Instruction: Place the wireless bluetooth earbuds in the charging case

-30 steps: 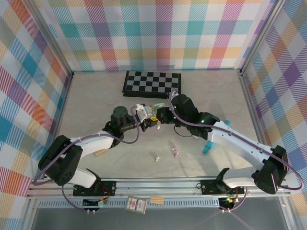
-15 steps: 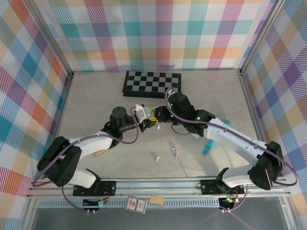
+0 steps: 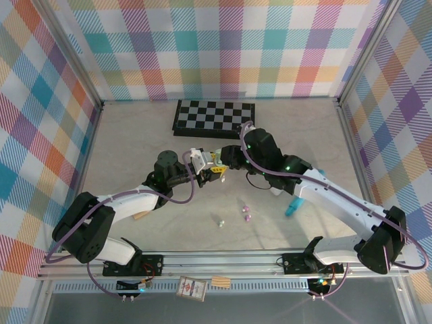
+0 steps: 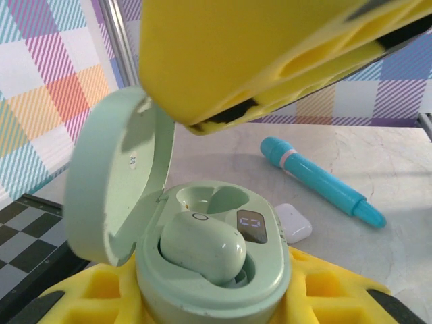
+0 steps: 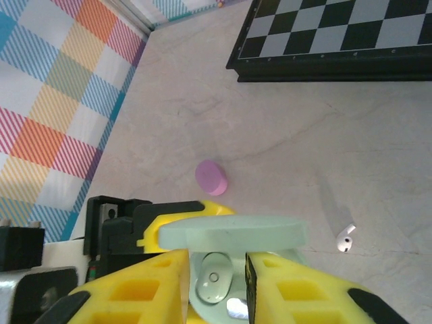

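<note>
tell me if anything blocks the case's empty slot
Nothing sits in the empty slot, and the lid is swung open. The right end effector hangs just over the case, so it covers the way in from above.

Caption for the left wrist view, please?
Left hand grips an open mint case with one earbud seated and one slot empty; a teal stick lies on the table behind.
</note>
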{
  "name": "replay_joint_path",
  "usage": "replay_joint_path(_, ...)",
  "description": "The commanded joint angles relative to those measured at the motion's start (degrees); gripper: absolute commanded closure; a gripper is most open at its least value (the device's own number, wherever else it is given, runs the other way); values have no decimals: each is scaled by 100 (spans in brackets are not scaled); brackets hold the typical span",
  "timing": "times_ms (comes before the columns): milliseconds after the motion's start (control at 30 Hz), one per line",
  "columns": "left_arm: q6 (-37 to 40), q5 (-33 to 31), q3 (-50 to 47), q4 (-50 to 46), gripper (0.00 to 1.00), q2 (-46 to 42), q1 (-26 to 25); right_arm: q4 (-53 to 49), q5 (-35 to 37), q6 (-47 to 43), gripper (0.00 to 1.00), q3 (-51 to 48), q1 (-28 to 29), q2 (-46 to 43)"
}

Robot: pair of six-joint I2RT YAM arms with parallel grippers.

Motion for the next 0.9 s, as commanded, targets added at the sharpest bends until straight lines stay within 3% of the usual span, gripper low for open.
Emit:
replay_joint_path(0,-4,342,-35,253,69,-75,-8,-124,81,-218,70,257,-80,46)
replay_joint_path(300,-231,626,-71,482,69,0,-8,-241,-2,-436,58,500,-152,112)
replay_joint_path(433,-420,450,-1,526,69,82,-8,-350,-43,-521,53,594,-179,93)
replay_joint_path(867,-1288,415,195,864,71,367,-8,-424,-321,-588,48,564,-179,79)
